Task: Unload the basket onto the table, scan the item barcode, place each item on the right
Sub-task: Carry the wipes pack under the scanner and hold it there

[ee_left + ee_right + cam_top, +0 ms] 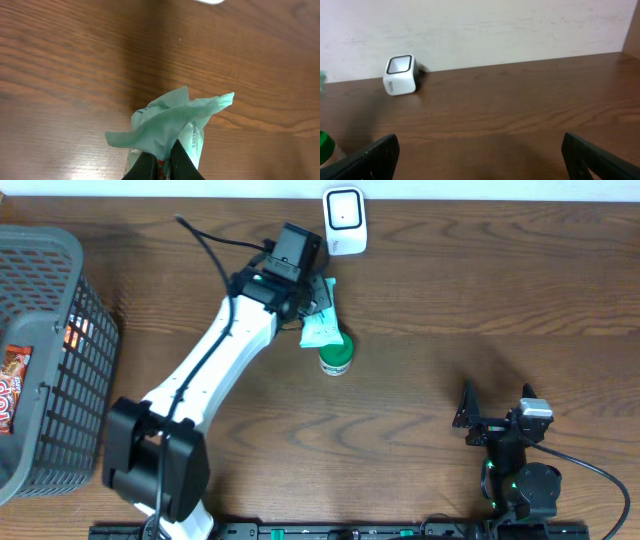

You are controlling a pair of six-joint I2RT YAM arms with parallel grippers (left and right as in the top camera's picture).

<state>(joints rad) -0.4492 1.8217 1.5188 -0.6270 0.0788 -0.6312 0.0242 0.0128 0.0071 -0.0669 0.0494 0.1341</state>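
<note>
Overhead cam looks straight down on whole bench (pixel 450 300); L wrist cam sits close above bench; R wrist cam low, facing back wall (pixel 495 25), shares white scanner (pixel 400 75) w/ overhead.

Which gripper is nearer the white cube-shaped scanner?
Left. The left gripper, shut on a pale green plastic packet, is just in front of the white cube-shaped scanner; the open right gripper sits far off, front right.

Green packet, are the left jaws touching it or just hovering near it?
Touching. The left wrist view shows the left jaws closed on the green packet, with its crumpled lower edge pinched between them and no gap.
</note>
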